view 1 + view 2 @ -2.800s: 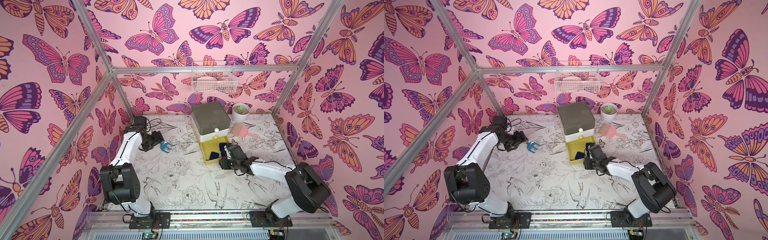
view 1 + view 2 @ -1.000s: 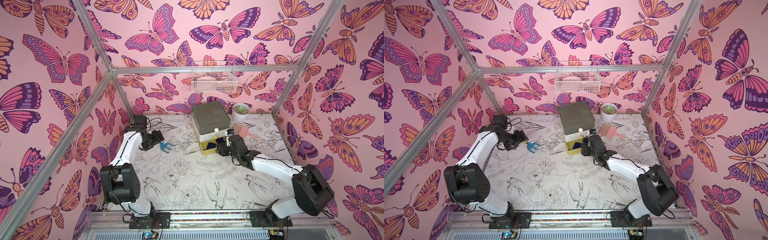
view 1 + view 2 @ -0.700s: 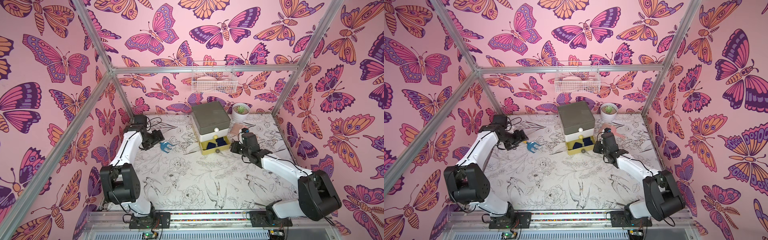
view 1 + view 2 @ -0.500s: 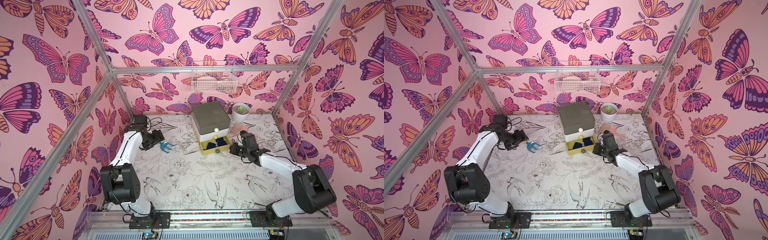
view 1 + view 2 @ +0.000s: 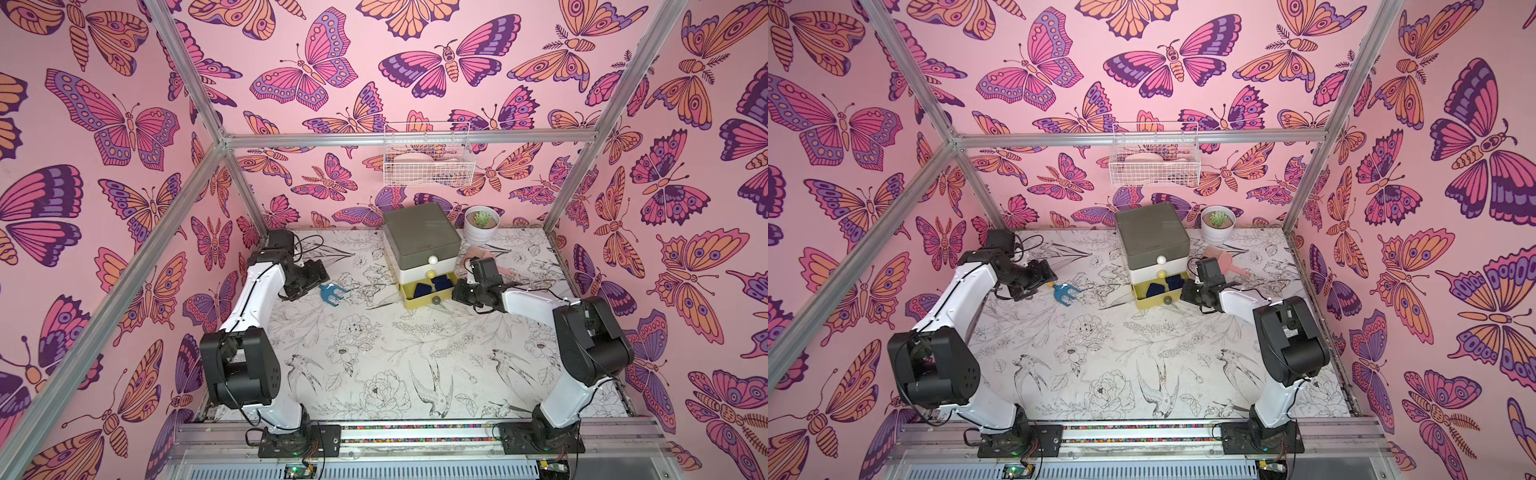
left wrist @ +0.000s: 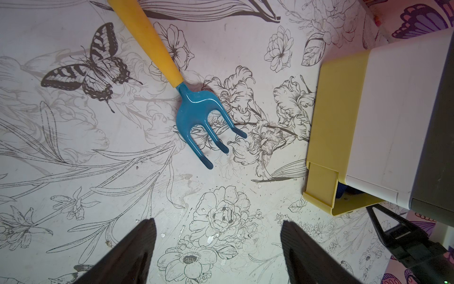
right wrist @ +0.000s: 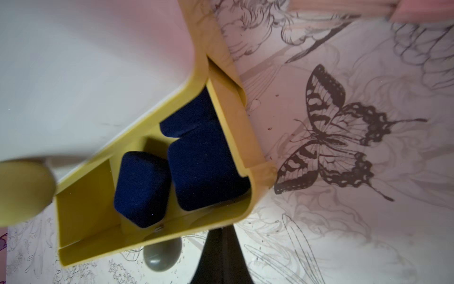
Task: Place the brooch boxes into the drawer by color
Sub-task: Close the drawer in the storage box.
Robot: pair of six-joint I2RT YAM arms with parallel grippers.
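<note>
The right pincer (image 5: 457, 292), pressed together and empty, sits just right of the part-open yellow drawer (image 5: 423, 301) holding navy brooch boxes (image 7: 142, 189). Its front faces near, so closing likely means pushing far.

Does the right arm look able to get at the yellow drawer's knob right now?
Probably yes: the shut right hand sits right beside the grey knob on the partly open yellow drawer, with nothing between them.
</note>
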